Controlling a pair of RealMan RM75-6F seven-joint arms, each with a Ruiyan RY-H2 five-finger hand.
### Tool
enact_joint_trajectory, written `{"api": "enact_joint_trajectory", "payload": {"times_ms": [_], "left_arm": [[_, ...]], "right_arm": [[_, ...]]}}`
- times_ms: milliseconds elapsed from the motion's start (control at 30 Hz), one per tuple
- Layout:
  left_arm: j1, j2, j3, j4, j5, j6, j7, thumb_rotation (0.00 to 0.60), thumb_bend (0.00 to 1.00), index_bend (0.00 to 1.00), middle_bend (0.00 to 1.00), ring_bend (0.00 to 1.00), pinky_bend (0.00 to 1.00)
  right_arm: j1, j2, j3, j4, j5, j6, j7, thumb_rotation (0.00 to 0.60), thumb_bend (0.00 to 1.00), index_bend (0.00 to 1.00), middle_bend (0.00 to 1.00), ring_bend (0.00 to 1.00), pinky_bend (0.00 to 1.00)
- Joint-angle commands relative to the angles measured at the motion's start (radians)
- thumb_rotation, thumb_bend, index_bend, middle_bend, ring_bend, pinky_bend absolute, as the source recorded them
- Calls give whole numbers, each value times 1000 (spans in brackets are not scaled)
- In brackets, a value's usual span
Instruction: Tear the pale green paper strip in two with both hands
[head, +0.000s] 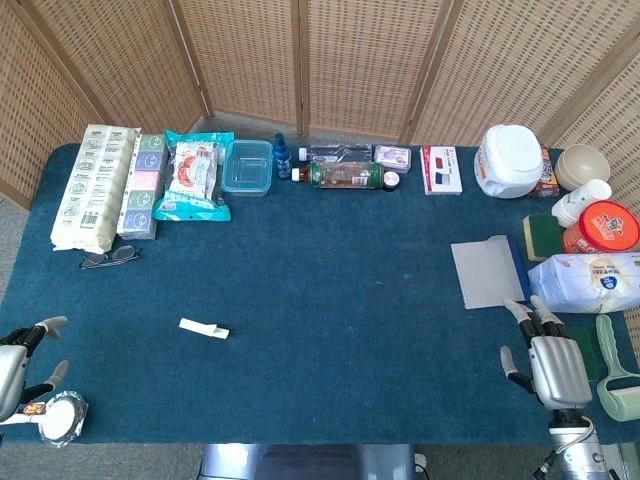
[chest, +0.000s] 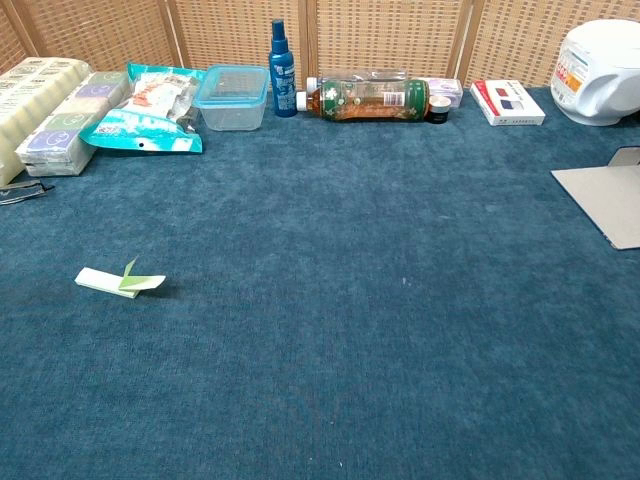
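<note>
The pale green paper strip (head: 204, 328) lies flat on the blue table cloth (head: 330, 270), left of the middle; in the chest view the paper strip (chest: 119, 282) shows one end folded up. My left hand (head: 20, 362) hovers above the table's front left edge with its fingers apart, holding nothing, well left of the strip. My right hand (head: 552, 358) hovers above the front right edge, fingers pointing away and apart, far from the strip. Neither hand shows in the chest view.
Along the back stand tissue packs (head: 95, 185), a snack bag (head: 190, 175), a clear box (head: 247, 166), a spray bottle (head: 283, 156), a lying drink bottle (head: 345, 175) and a white jar (head: 513, 160). A grey sheet (head: 487, 272), a wipes pack (head: 590, 282) and a lint roller (head: 615, 375) crowd the right hand.
</note>
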Motion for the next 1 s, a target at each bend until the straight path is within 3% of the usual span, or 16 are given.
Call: {"api": "enact_joint_trajectory", "payload": {"times_ms": [33, 267, 467, 667, 767, 867, 1000], "left_arm": [[1, 2, 0, -1, 3, 2, -1, 600, 285, 255, 400, 356, 497], [-18, 18, 9, 15, 24, -31, -3, 600, 284, 255, 399, 356, 497], [-80, 56, -15, 15, 35, -96, -20, 600, 285, 255, 398, 356, 497], [-209, 54, -60, 2, 20, -259, -1, 600, 285, 277, 403, 380, 497], [-264, 41, -77, 3, 11, -325, 30, 600, 285, 297, 498, 466, 497], [-329, 13, -96, 26, 11, -396, 80, 600, 268, 323, 667, 616, 529], [-392, -40, -114, 59, 5, -452, 145, 600, 231, 356, 902, 859, 667]], "right_arm": [[-1, -1, -1, 0, -2, 1, 1, 600, 491, 147, 242, 53, 180], [-8, 3, -9, 4, -11, 7, 10, 600, 491, 146, 243, 52, 180], [-21, 6, -14, 4, -30, 31, 30, 600, 491, 147, 243, 52, 180], [-24, -7, -17, 12, -26, 27, 29, 600, 491, 147, 242, 51, 180], [-22, -12, -15, 15, -20, 22, 29, 600, 491, 147, 242, 51, 180], [-19, -17, -10, 18, -11, 15, 28, 600, 491, 147, 242, 50, 180], [-15, -19, -3, 19, -1, 9, 22, 600, 491, 147, 242, 50, 180]]}}
